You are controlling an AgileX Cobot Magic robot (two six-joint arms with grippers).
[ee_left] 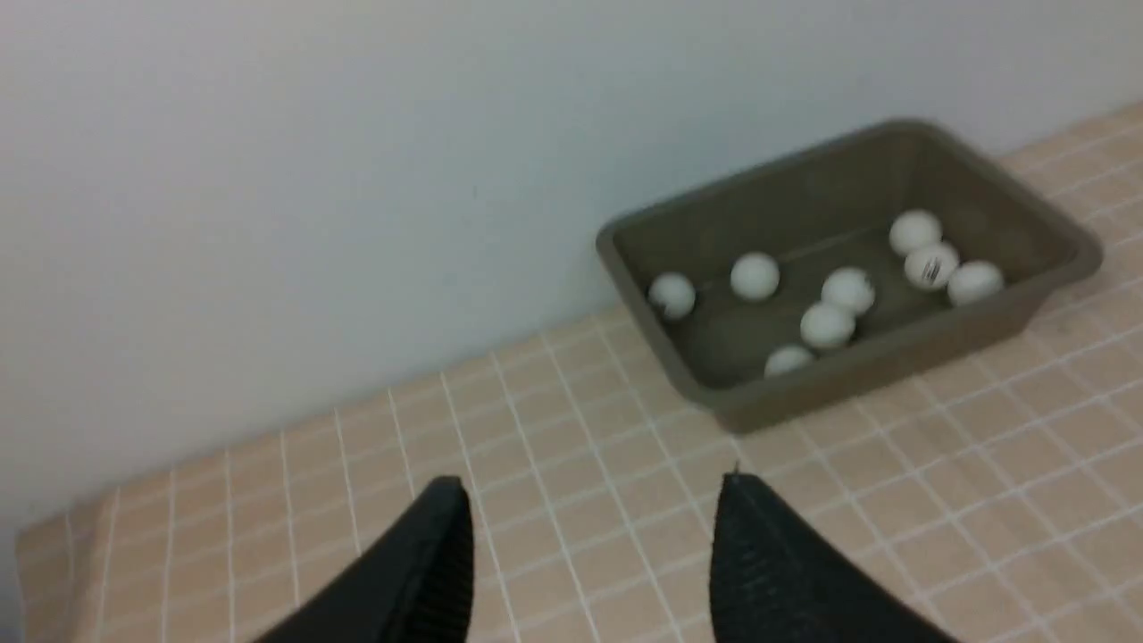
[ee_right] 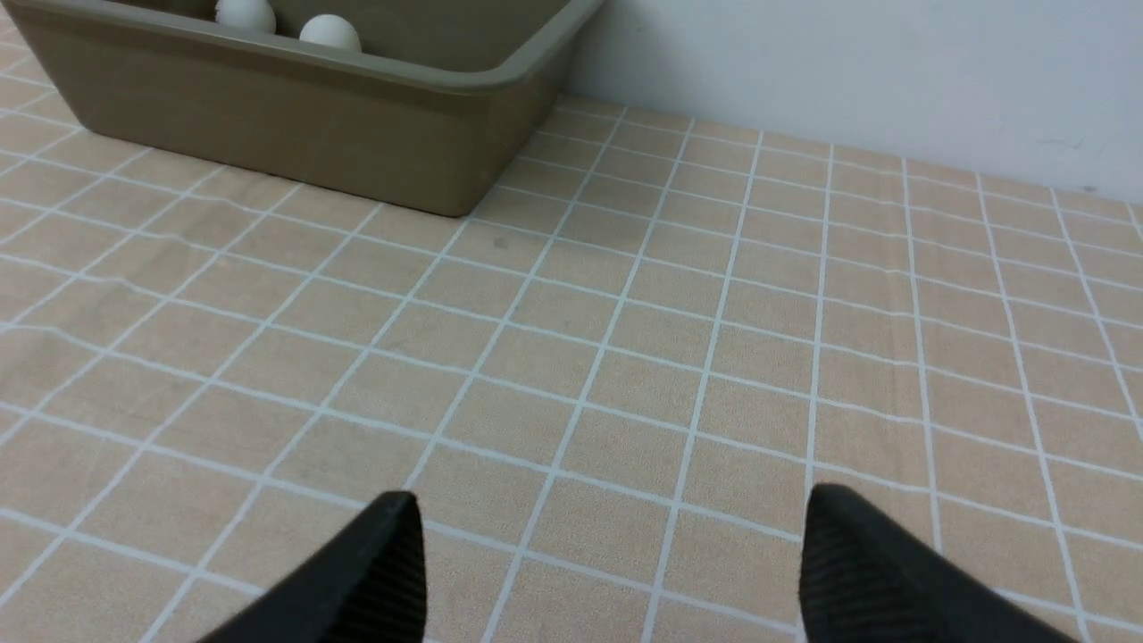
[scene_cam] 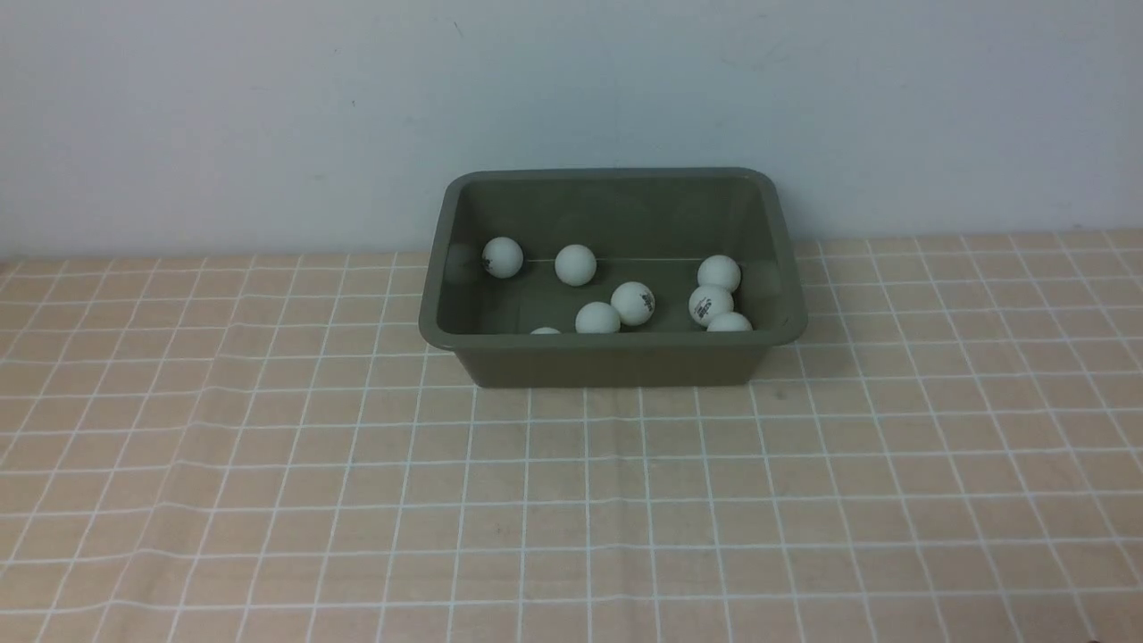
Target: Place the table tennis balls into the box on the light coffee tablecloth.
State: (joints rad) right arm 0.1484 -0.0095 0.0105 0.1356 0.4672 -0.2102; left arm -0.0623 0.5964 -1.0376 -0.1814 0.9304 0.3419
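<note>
Two grippers appear only in their own wrist views, and the left one holds a ball. The right gripper has its black fingers set wide apart at the bottom of its frame, over bare cloth. The left gripper also shows a gap between its fingers, narrower than the right one's, with cloth below.

In the front view the lower half of the frame is open cloth, peach-beige with a white grid and a few low creases on the left side. No arm shows in that view, and the cloth runs unbroken to the left, right and bottom edges of the frame.

Above centre sits the box, olive-green, its long near wall facing the camera and its far rim close to the pale wall behind. Cloth lies open on both sides of the box.

Eight balls lie on the box floor. Three cluster at the right end, touching or nearly so. Two sit close together near the middle, two lie apart toward the upper left of the box, and one is half hidden behind the near rim.
</note>
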